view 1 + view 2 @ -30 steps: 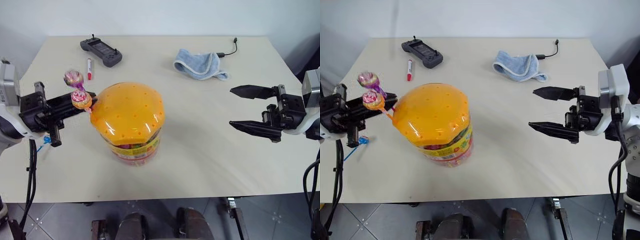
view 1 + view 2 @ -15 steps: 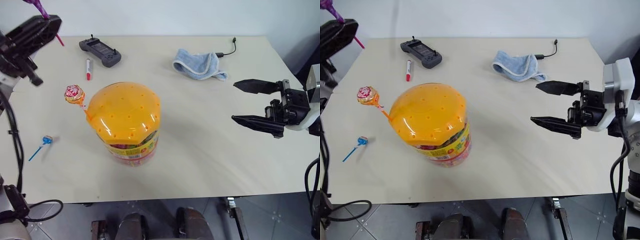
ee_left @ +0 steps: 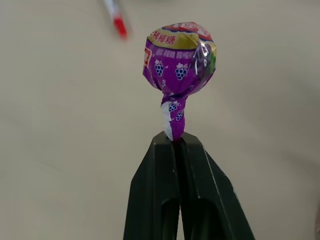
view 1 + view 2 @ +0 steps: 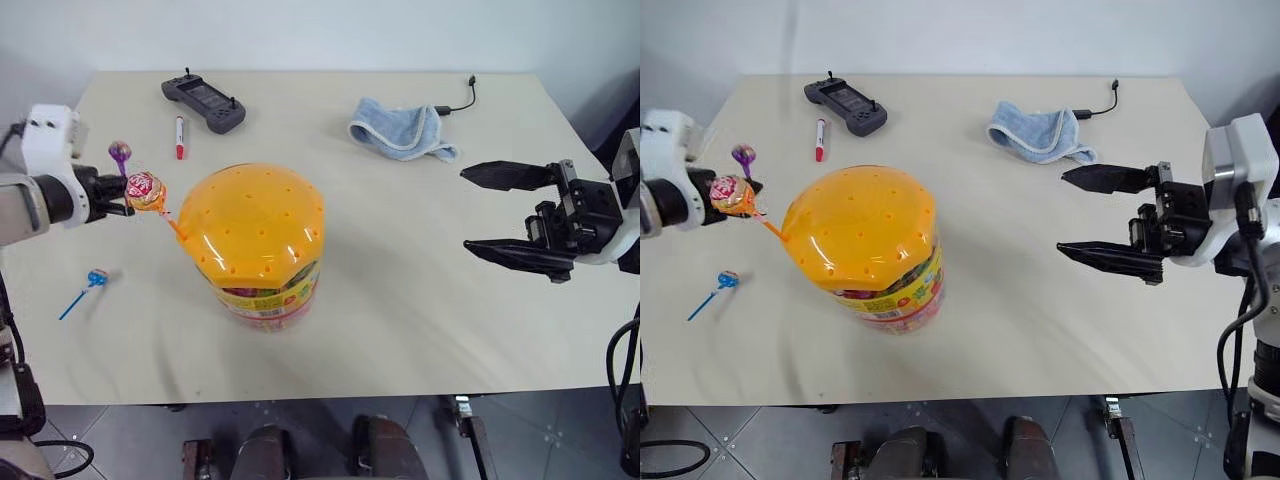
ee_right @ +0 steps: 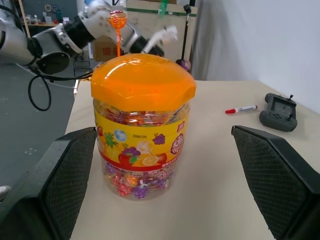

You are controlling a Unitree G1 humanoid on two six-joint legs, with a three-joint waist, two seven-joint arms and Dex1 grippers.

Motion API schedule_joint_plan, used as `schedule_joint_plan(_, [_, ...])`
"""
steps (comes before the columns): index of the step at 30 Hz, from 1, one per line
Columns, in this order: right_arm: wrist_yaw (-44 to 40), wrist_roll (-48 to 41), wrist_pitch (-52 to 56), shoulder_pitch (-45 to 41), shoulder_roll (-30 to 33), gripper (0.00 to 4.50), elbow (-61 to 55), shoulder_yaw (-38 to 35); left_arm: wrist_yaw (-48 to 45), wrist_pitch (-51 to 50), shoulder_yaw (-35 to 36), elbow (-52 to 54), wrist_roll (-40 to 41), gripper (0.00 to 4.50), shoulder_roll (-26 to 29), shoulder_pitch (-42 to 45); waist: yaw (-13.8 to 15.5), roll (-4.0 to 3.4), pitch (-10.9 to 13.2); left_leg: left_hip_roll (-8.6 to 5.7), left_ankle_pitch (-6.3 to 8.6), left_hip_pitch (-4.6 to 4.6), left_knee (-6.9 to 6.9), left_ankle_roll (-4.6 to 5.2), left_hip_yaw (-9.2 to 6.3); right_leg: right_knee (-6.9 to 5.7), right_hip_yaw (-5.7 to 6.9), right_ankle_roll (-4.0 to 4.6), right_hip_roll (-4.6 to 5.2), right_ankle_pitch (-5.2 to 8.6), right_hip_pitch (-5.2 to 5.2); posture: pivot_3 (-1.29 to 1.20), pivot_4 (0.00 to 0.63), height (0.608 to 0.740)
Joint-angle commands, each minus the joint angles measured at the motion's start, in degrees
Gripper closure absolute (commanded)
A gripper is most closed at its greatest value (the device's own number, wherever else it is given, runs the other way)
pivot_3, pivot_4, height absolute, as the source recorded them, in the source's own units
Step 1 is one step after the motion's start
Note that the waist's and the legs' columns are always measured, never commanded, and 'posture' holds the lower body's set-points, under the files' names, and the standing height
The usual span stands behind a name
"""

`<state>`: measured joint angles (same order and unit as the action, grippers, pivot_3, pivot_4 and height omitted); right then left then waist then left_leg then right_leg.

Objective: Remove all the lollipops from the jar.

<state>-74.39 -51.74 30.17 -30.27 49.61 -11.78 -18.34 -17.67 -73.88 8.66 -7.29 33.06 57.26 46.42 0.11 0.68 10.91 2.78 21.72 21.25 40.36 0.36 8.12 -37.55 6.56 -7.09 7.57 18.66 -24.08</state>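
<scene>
One orange lollipop [image 4: 146, 190] left poking from the jar lid's [image 4: 252, 224] left side, stick slanting up and left. Purple lollipop [image 3: 180, 62] pinched by its stick in shut left jaws [image 4: 120, 198], just beside it. Blue lollipop [image 4: 95, 279] flat on worktop [image 4: 420, 300], near left. Right jaws [image 4: 515, 218] wide open, empty, well apart.

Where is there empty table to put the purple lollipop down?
Bare table between the jar and right gripper, also the near-left corner below the blue lollipop. Crowded: the far edge, with controller, marker pen and cloth.
</scene>
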Motion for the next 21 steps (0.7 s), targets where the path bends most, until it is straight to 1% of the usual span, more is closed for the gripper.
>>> schedule_joint_plan(1, [0.31, -0.28, -0.96, 0.2, -0.59, 0.0, -0.86, -0.54, -0.49, -0.11, -4.73, -5.39, -4.97, 4.48, -1.23, 3.62, -0.02, 0.0, 0.0, 0.0, 0.0, 0.0, 0.0, 0.0, 0.0, 0.0, 0.01, 0.0, 0.0, 0.0, 0.0, 0.0, 0.15, 0.74])
schedule_joint_plan(7, [0.51, 0.57, -1.39, -0.01, -1.11, 0.0, -0.05, -0.32, -4.66, 4.34, -11.87, -17.68, -11.96, 4.48, -4.35, 8.36, -0.2, 0.01, 0.0, 0.0, 0.0, -0.01, 0.0, 0.0, 0.04, 0.0, 0.04, 0.0, -0.02, 0.0, 0.0, 0.0, 0.15, 0.74])
schedule_joint_plan(11, [1.01, 0.84, -1.37, -0.12, -1.53, 0.0, 0.05, -0.14, -2.47, 7.21, -13.53, -32.09, -18.3, 4.48, -7.34, 14.75, -0.2, 0.06, 0.0, -0.01, 0.0, 0.01, 0.02, 0.0, 0.05, 0.01, 0.07, 0.0, -0.02, 0.0, 0.0, 0.0, 0.15, 0.74])
schedule_joint_plan(13, [1.16, 1.03, -1.4, -0.14, -1.73, 0.0, 0.04, 0.05, -2.97, 7.69, -14.57, -35.78, -20.44, 4.48, -7.97, 17.28, -0.2, 0.09, -0.01, -0.01, 0.0, 0.01, 0.04, 0.0, 0.05, -0.01, 0.07, 0.0, -0.01, 0.0, 0.0, 0.0, 0.15, 0.74])
schedule_joint_plan(16, [1.46, 1.35, -1.37, -0.24, -1.89, 0.0, 0.05, 0.24, -2.51, 8.43, -13.63, -40.14, -22.61, 4.48, -8.9, 20.52, -0.28, 0.09, -0.01, -0.01, 0.0, 0.0, 0.03, 0.0, 0.05, -0.01, 0.07, 0.0, -0.01, 0.0, 0.0, 0.0, 0.15, 0.74])
schedule_joint_plan(19, [1.62, 1.82, -1.6, -0.65, -1.93, 0.0, 0.38, 0.34, -4.0, 7.85, -13.92, -40.79, -24.09, 3.8, -8.91, 21.84, -0.33, 0.1, 0.0, -0.01, 0.0, 0.0, 0.04, 0.0, 0.05, -0.01, 0.08, 0.0, -0.01, 0.0, 0.0, 0.0, 0.15, 0.74])
schedule_joint_plan(20, [1.62, 1.96, -1.67, -0.78, -1.9, 0.0, 0.51, 0.37, -4.37, 7.51, -13.77, -40.29, -24.33, 3.53, -8.88, 22.02, -0.33, 0.1, 0.0, 0.0, 0.0, 0.01, 0.04, 0.0, 0.05, -0.01, 0.08, 0.0, -0.01, 0.0, 0.0, 0.0, 0.15, 0.74])
schedule_joint_plan(21, [1.58, 2.12, -1.74, -0.94, -1.86, 0.0, 0.68, 0.41, -4.63, 7.17, -13.67, -39.69, -24.61, 3.18, -8.84, 22.24, -0.32, 0.1, 0.0, -0.01, 0.0, 0.01, 0.04, 0.0, 0.05, -0.01, 0.08, 0.0, 0.0, 0.0, 0.0, 0.0, 0.15, 0.74])
